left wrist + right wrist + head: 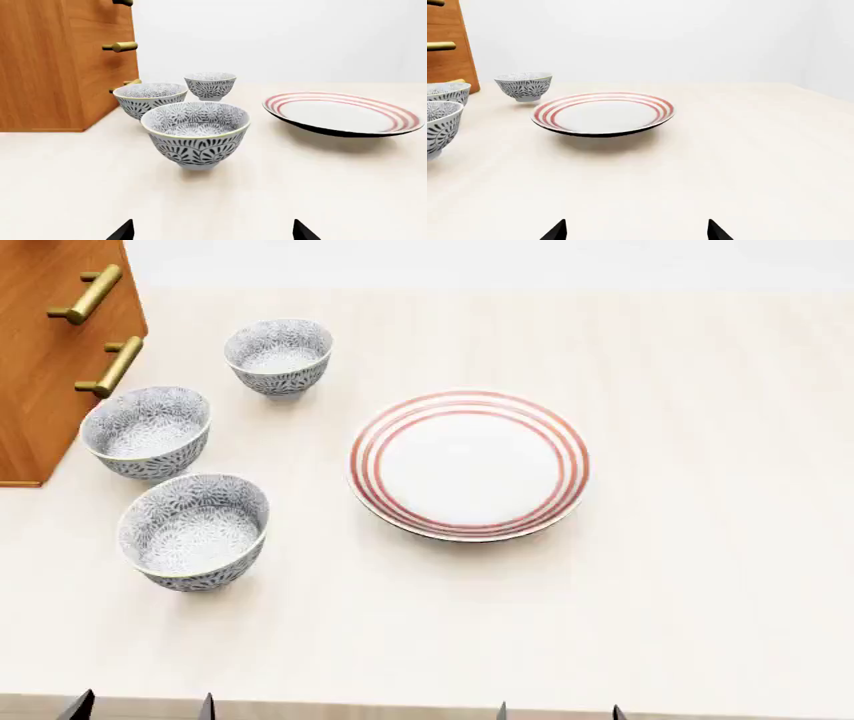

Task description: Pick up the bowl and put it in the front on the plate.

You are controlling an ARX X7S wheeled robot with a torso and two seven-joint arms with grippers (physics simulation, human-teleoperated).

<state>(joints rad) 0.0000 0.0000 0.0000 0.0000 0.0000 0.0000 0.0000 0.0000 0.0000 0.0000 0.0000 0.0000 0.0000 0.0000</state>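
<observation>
Three patterned grey-blue bowls stand in a row at the table's left. The bowl in the front (pixel 194 530) is the nearest one, and in the left wrist view this bowl (pixel 195 132) stands straight ahead of my left gripper (pixel 213 231). To its right lies the plate (pixel 469 463), white with red rings, bare; my right gripper (pixel 635 231) faces that plate (pixel 602 112). Both grippers hang at the table's front edge, left gripper (pixel 142 708) and right gripper (pixel 559 711), open, fingers wide apart, holding nothing.
Behind the front bowl stand the middle bowl (pixel 147 430) and the far bowl (pixel 279 355). A wooden cabinet (pixel 54 340) with brass handles (pixel 110 365) flanks the bowls on the left. The cream table top (pixel 721 570) stretches right of the plate.
</observation>
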